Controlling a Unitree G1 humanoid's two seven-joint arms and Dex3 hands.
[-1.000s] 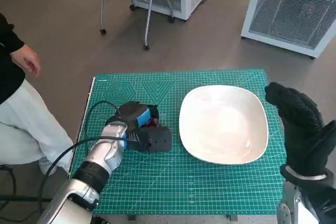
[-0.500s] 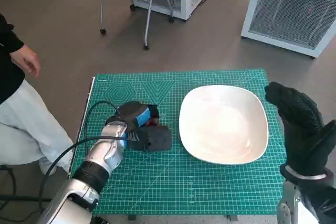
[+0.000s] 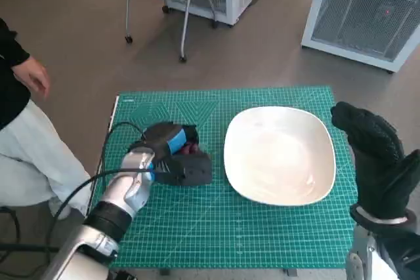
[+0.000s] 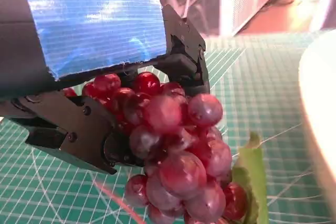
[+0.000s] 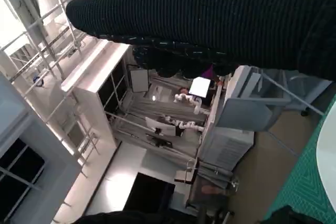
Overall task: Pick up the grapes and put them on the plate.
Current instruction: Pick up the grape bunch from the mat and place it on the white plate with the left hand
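Left wrist view gives me the grapes (image 4: 178,161), a red bunch clasped in the left hand's (image 3: 176,157) fingers (image 4: 79,135) over the green mat (image 3: 216,227) on the surface. Open mat separates those fingers from the white plate (image 3: 279,155), which looks bare. My right hand (image 3: 371,155) hovers past the plate's right rim, holding nothing, fingers apparently spread. The grapes' underside is cropped.
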